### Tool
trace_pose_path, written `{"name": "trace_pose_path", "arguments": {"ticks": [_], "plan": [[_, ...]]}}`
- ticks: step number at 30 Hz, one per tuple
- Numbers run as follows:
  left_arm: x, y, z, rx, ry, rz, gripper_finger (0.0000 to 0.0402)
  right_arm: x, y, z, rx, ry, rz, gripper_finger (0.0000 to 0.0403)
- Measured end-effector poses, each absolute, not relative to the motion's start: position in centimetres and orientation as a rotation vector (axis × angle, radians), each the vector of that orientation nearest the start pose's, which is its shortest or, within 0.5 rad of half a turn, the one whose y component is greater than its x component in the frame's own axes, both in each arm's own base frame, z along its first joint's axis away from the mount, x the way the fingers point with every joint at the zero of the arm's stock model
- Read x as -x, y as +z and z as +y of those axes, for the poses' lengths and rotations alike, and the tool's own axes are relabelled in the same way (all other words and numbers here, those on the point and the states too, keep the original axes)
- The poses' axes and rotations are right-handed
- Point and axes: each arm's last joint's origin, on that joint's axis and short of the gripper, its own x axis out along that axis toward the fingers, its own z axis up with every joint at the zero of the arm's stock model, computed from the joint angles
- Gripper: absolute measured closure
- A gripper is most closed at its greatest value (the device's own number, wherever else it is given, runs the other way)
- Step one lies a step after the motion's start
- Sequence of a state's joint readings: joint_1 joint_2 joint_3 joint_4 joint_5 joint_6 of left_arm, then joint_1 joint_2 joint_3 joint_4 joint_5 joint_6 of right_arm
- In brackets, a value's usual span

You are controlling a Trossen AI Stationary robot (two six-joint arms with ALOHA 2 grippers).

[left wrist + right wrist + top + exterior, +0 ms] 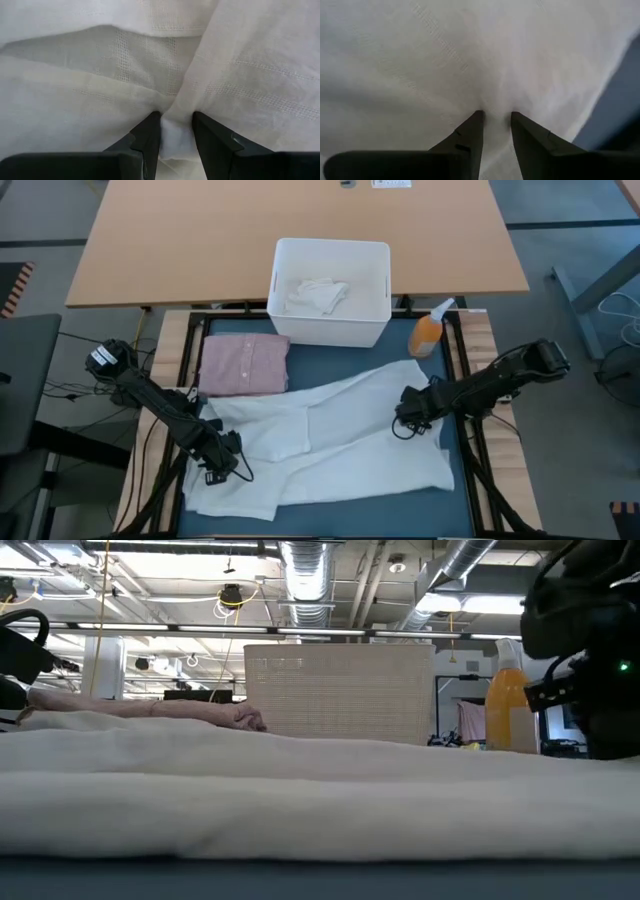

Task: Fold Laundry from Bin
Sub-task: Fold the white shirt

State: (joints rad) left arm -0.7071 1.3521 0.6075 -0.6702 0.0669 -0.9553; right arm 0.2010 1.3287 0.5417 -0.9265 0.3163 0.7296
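We are folding the white trousers (330, 440) lying spread on the blue mat (455, 500). The left gripper (176, 131) is pinching a cloth ridge; the right gripper (496, 122) is nipping fabric likewise. We are advising lifting both evenly, keeping the layers together.

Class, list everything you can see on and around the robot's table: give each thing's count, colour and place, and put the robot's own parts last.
white trousers: one, white, spread flat across the table mat
pink shirt: one, dusty pink, folded, on the mat's far left corner
bin: one, white, behind the mat, at the middle
crumpled white cloth: one, white, inside the bin
spray bottle: one, orange with a white head, right of the bin
table mat: one, dark blue, under the laundry
wooden table: one, light brown, beyond the bin
left gripper: one, black, pinching a fold of the trousers
right gripper: one, black, pinching the trousers near their right edge
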Motion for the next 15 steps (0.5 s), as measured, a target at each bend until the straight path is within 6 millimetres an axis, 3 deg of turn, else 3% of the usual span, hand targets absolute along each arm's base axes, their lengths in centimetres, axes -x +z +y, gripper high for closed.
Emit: {"name": "trace_pose_path", "arguments": {"ticks": [8,15], "plan": [[-14.9,14.4,-13.0,0.32,0.076,1.513,0.0292,-16.7,15.5,1.1,-0.091,-0.817,1.549,0.0305],[-14.8,14.4,-12.9,0.324,0.1,1.52,0.0292,-18.7,20.5,1.9,-0.106,-0.69,1.571,0.0306]]}}
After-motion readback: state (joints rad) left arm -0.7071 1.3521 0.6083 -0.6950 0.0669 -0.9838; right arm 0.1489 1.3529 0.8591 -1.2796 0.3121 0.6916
